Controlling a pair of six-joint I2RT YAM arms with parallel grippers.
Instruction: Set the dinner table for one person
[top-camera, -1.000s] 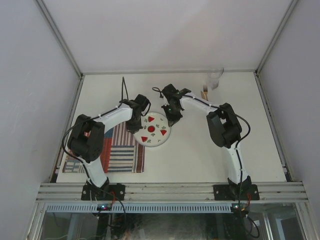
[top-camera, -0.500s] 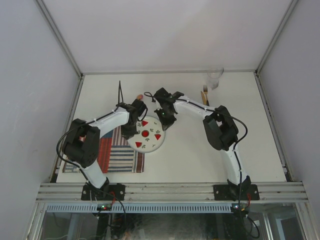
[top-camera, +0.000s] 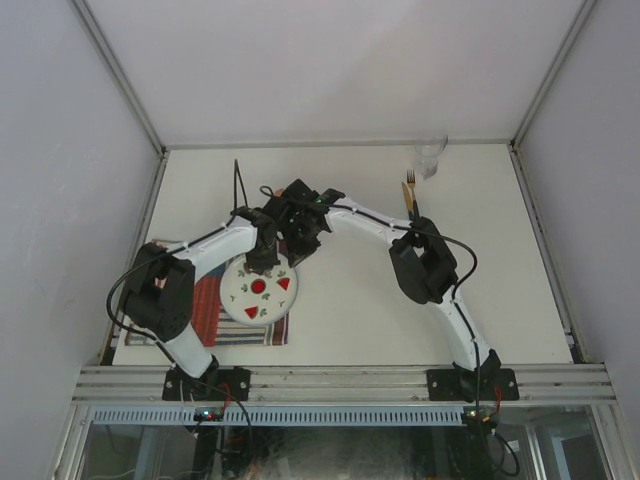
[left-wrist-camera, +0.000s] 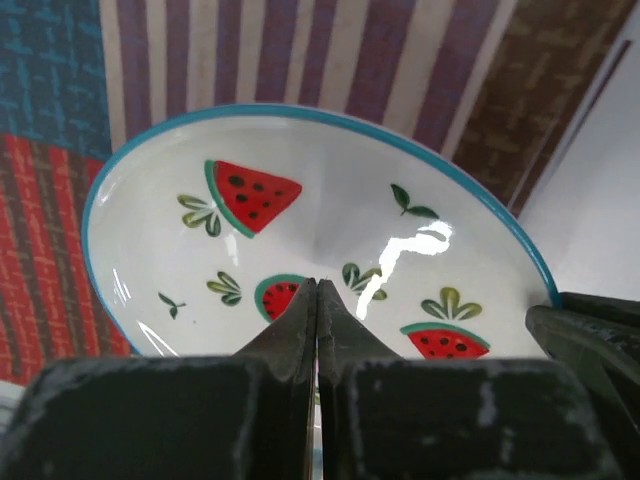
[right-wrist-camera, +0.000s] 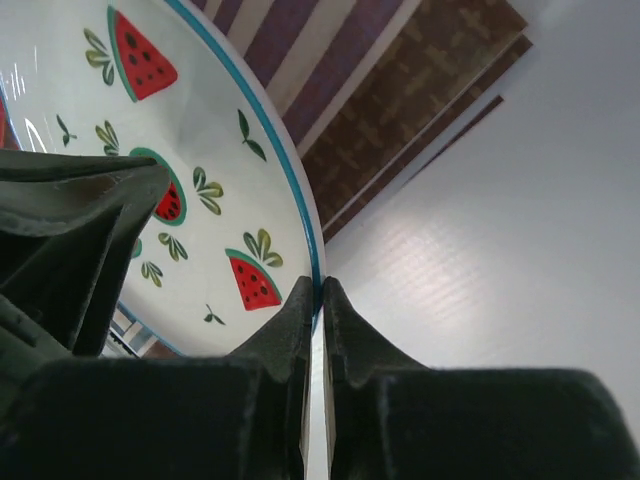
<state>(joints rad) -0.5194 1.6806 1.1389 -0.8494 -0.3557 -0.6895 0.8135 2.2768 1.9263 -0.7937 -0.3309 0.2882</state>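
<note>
**Plate held by the right arm over the mat's right end**

The striped placemat (top-camera: 205, 312) lies at the lower left of the top view, its long axis running left to right across the dinner table (top-camera: 400, 300), which fills the middle of that view between the aluminium rails. The left arm's base is the nearer one to the mat.

The left gripper (top-camera: 262, 266) has its fingers pressed together over the face of the watermelon plate (top-camera: 258, 292). In its own wrist view the tips meet in a thin slit over the plate's middle. Just to the right, the right gripper (top-camera: 292, 256) pinches the plate's rim, and its wrist view shows the blue edge running into the closed slit.

The plate sits over the mat's right end and overhangs bare tabletop on its right, so the mat's middle is to the left of the plate. Whether the plate touches the cloth, I cannot tell.

At the upper right, well apart, lie a fork (top-camera: 410, 178) and a clear glass (top-camera: 430, 158).

No brand, label or writing can be read anywhere.
</note>
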